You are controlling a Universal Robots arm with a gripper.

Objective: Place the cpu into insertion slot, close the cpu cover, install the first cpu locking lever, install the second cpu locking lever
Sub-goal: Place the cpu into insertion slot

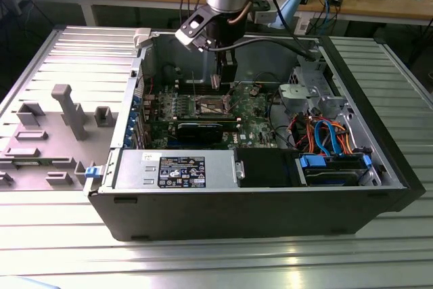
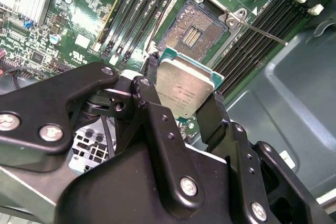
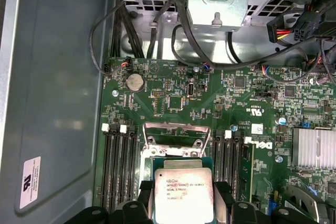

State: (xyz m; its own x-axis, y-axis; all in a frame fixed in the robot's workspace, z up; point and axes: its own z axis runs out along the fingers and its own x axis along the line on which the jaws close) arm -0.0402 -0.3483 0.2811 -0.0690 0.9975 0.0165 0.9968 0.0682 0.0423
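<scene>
Silvery chip [image 2: 184,90] was pinched by two opposite edges between the black fingers [image 2: 209,116], which were closed just to its width, probably so the contact side was left free to go down. It hung just over the open socket [image 2: 191,30] on the green board [image 3: 210,103], not seated yet. Socket cover [image 3: 173,126] looked flipped up out of the way, I'd guess to leave the chip a clear drop.

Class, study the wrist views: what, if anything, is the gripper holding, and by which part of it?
The gripper holds the cpu by two opposite side edges, with its fingers pressed one against each edge.
</scene>
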